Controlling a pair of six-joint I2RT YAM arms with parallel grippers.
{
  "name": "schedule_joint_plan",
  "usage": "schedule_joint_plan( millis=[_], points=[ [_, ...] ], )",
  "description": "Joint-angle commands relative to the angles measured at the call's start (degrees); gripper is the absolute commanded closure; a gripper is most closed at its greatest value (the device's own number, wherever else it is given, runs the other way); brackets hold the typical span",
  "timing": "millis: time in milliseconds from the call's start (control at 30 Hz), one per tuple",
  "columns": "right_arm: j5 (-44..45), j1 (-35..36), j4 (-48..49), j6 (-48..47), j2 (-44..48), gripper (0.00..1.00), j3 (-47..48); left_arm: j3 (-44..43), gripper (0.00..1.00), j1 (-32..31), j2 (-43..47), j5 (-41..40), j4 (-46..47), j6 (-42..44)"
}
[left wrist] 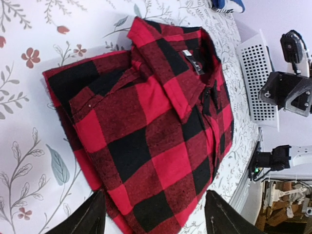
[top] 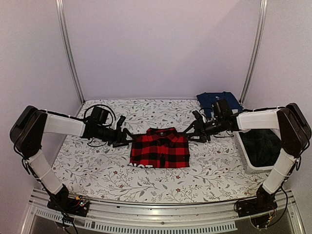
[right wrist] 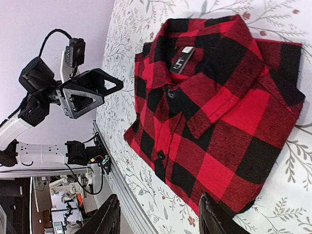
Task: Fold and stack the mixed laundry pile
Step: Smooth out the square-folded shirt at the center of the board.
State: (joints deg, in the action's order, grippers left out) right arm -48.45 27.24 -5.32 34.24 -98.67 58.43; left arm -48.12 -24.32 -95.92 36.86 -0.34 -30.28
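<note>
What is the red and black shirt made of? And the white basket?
The red-and-black shirt looks like soft, fuzzy flannel cloth: matte woven checks, slightly speckled. The white basket looks like hard, smooth plastic, with a moulded grid of small holes.

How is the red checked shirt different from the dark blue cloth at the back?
The red-and-black checked flannel shirt has big squares; the navy blue folded garment is plain. The shirt lies in the middle; the navy one sits at the far right corner. The shirt shows whole; the navy one is partly behind the right arm. Both are folded.
</note>
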Motion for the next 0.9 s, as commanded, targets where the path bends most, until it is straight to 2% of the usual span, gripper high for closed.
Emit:
schedule_joint_plan(
  millis=[0,433,600,767,800,867],
  points=[
    [4.6,-1.9,-3.1,-0.5,-0.8,0.47,-3.2,-2.7,0.33,0.3,-3.7,0.2,-3.2,-0.3],
    [3.2,-3.4,0.6,3.4,-9.1,0.43,-4.5,-6.9,0.37,-0.5,-12.6,3.1,-1.4,-1.9],
    [1.1,-3.0,4.1,5.0,-12.4,0.43,-4.3,-8.4,0.42,-1.6,-14.0,4.6,-0.8,-1.9],
    [-0.5,-1.5,7.0,6.6,-15.0,0.44,-3.2,-9.1,0.43,-2.1,-15.2,4.7,-1.2,-2.2],
    [-0.5,-1.4,7.3,6.9,-15.5,0.44,-3.1,-9.1,0.44,-2.1,-15.7,5.0,-0.9,-2.3],
    [-1.0,-1.2,8.0,7.4,-15.9,0.44,-2.9,-9.2,0.55,-2.1,-15.5,5.8,-0.6,-2.3]
  ],
)
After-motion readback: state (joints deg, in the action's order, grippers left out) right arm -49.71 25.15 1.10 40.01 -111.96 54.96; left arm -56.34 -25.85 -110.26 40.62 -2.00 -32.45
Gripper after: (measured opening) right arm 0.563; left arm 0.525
